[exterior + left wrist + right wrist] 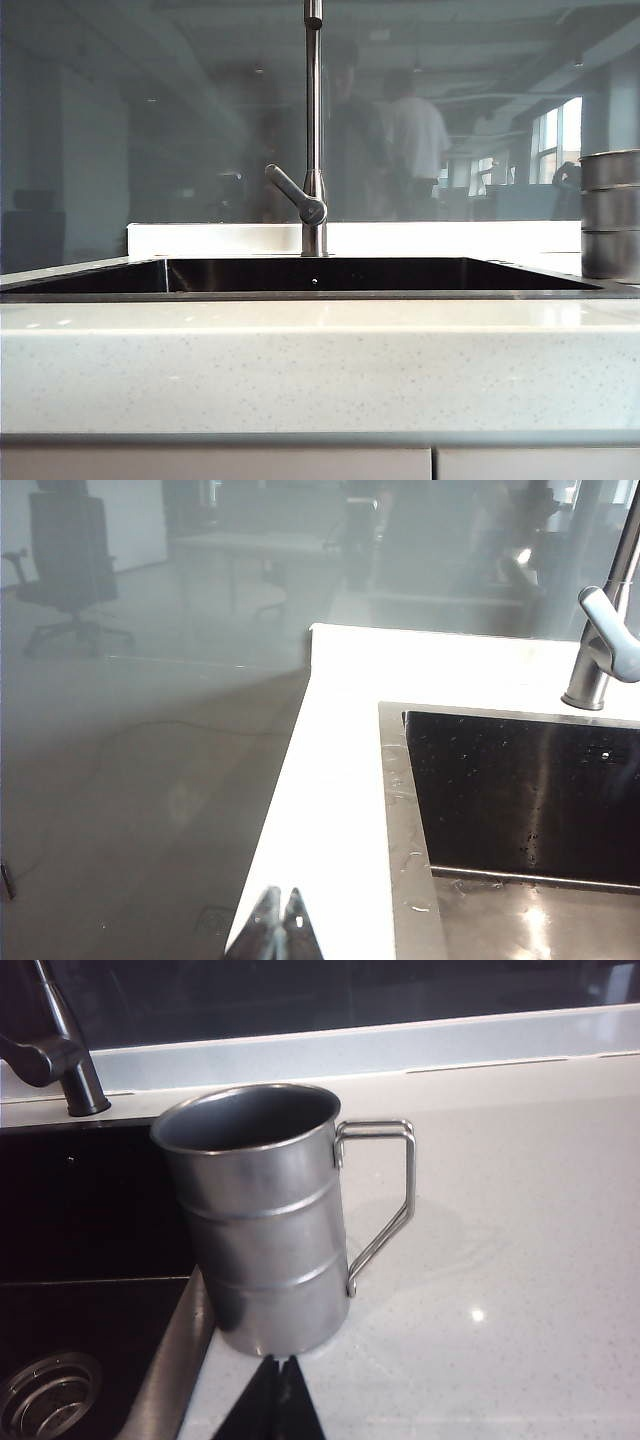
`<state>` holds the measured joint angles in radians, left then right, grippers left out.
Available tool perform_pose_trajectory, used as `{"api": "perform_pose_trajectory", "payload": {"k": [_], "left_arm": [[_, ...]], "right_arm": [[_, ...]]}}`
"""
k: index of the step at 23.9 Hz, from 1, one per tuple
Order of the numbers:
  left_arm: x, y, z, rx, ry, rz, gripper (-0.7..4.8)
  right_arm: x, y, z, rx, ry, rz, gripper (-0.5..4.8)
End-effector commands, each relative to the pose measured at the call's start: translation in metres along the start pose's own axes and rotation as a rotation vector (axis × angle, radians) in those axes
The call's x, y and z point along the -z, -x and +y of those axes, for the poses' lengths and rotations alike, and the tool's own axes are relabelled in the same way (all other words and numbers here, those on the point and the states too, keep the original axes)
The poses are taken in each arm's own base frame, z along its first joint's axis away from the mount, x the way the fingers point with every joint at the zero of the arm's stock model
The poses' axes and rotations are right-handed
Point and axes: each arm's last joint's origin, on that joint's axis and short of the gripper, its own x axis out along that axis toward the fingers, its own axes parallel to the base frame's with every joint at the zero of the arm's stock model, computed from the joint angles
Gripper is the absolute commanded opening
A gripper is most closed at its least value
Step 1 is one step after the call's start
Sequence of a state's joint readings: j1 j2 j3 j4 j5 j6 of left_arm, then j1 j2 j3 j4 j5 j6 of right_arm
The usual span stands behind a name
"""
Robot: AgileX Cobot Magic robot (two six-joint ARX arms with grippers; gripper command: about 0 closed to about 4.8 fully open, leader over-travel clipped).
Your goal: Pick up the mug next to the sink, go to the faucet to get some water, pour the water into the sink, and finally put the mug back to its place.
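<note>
Your left gripper (279, 925) was pressed together, its dark fingertips meeting in a point above the near edge of the white speckled stone counter (330, 780), beside the left rim of the wide rectangular black-bottomed sink (520, 800). Your right gripper (279, 1385) was likewise pressed together with nothing between its tips, hovering just in front of the shiny stainless-steel cylindrical mug (265, 1220). That mug stood upright on the counter at the sink's right edge, touching the metal rim, its thin wire handle (385, 1200) turned away from the basin. Its inside looked empty. From the exterior view you had the tall slim brushed-metal faucet (314, 130) rising behind the sink's middle, lever angled left, and the mug at the far right.
</note>
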<state>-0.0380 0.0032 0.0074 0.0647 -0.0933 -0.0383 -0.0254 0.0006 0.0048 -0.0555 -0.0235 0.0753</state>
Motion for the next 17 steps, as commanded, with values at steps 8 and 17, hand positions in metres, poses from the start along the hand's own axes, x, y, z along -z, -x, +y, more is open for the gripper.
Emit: {"api": "perform_pose_trajectory", "payload": {"k": [8,17], "left_arm": [[-0.004,0.0,0.0,0.006,0.003,-0.036,-0.06],[-0.02,0.002,-0.001,0.046,0.109,-0.195,-0.06]], "right_arm": [[-0.006,0.0,0.001,-0.01,-0.02,-0.055,-0.07],[-0.034,-0.007,-0.001,0.093,-0.044,-0.14,0.99]]}}
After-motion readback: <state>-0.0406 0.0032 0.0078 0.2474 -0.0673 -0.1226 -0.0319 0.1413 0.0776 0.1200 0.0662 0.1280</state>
